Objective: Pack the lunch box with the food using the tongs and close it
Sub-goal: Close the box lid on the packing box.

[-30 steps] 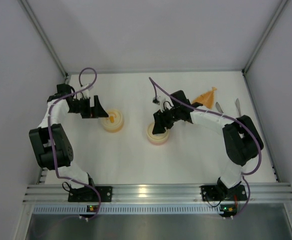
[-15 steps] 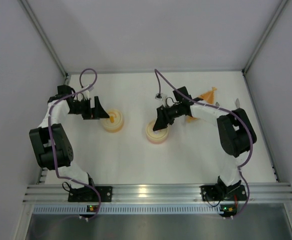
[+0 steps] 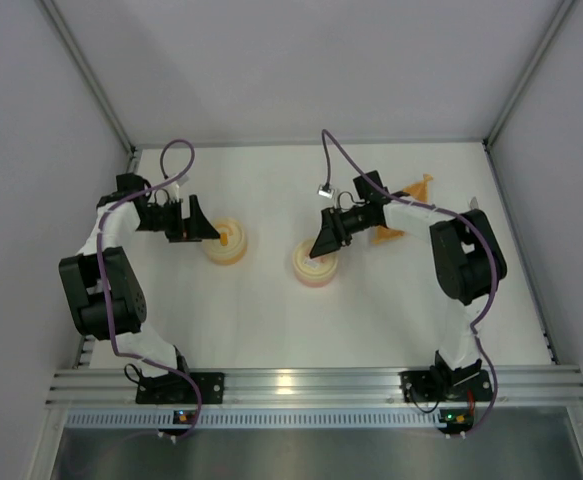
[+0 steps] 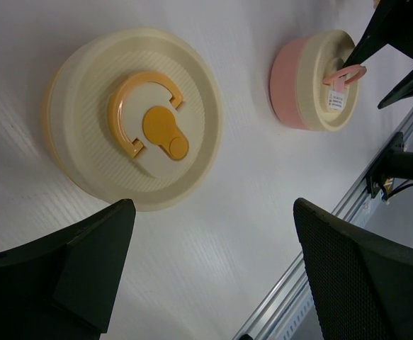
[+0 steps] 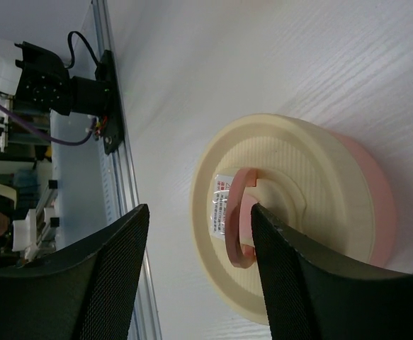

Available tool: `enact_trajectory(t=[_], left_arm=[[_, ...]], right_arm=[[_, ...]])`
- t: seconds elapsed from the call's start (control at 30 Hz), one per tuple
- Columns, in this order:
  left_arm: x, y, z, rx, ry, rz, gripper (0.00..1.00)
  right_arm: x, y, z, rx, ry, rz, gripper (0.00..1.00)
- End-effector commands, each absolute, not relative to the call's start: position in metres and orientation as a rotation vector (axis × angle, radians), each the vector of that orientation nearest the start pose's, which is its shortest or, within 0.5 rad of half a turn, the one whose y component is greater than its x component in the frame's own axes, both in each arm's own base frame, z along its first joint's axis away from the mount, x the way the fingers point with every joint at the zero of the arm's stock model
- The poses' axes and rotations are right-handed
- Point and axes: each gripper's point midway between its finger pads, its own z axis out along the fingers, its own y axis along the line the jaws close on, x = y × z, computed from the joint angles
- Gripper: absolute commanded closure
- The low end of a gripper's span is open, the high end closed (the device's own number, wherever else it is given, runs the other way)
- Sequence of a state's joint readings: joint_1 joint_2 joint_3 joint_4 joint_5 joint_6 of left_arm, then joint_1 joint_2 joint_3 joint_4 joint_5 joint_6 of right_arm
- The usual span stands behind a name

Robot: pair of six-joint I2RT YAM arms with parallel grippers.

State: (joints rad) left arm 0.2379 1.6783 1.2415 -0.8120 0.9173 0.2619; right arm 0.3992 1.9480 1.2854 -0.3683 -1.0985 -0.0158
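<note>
The lunch box is two lidded round tubs. The yellow tub [image 3: 225, 243] [image 4: 132, 117] has a cream lid with an orange handle lying flat. The pink tub [image 3: 312, 268] [image 4: 302, 85] [image 5: 365, 191] carries a cream lid [image 5: 291, 234] whose pink ring handle [image 5: 236, 216] stands upright. My left gripper [image 3: 199, 231] [image 4: 210, 212] hangs open just left of the yellow tub, nothing between its fingers. My right gripper [image 3: 323, 246] [image 5: 200, 211] is open over the pink lid, one finger touching the ring. Food is out of view. The tongs are hidden behind the right arm.
An orange leaf-shaped dish [image 3: 411, 190] lies at the back right, partly under the right forearm. White walls close in the back and both sides. The aluminium rail [image 3: 291, 382] [image 5: 114, 142] with both arm bases runs along the near edge.
The right arm's elbow has swung back and inward and its wrist has turned, while its gripper stays over the pink lid. The left arm has not moved.
</note>
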Motion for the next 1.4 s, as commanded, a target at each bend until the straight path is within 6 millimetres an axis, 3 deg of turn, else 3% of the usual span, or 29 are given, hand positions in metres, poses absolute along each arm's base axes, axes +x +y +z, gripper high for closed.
enact_trajectory(t=[0.0, 0.4, 1.0, 1.2, 1.37], left_arm=[[0.342, -0.056, 0.147, 0.269, 2.34, -1.064, 0.02], [0.339, -0.058, 0.144, 0.246, 2.335, -1.087, 0.02], [0.339, -0.058, 0.144, 0.242, 2.336, -1.088, 0.02], [0.338, -0.059, 0.143, 0.244, 2.336, -1.09, 0.02], [0.335, -0.06, 0.142, 0.245, 2.336, -1.092, 0.02]], right_arm=[[0.318, 0.282, 0.099, -0.828, 2.274, 1.505, 0.4], [0.338, 0.281, 0.122, -0.709, 2.232, 1.531, 0.31], [0.346, 0.276, 0.113, -0.533, 2.304, 1.605, 0.3], [0.356, 0.266, 0.135, -0.556, 2.211, 1.599, 0.4], [0.361, 0.252, 0.159, -0.602, 2.166, 1.513, 0.4]])
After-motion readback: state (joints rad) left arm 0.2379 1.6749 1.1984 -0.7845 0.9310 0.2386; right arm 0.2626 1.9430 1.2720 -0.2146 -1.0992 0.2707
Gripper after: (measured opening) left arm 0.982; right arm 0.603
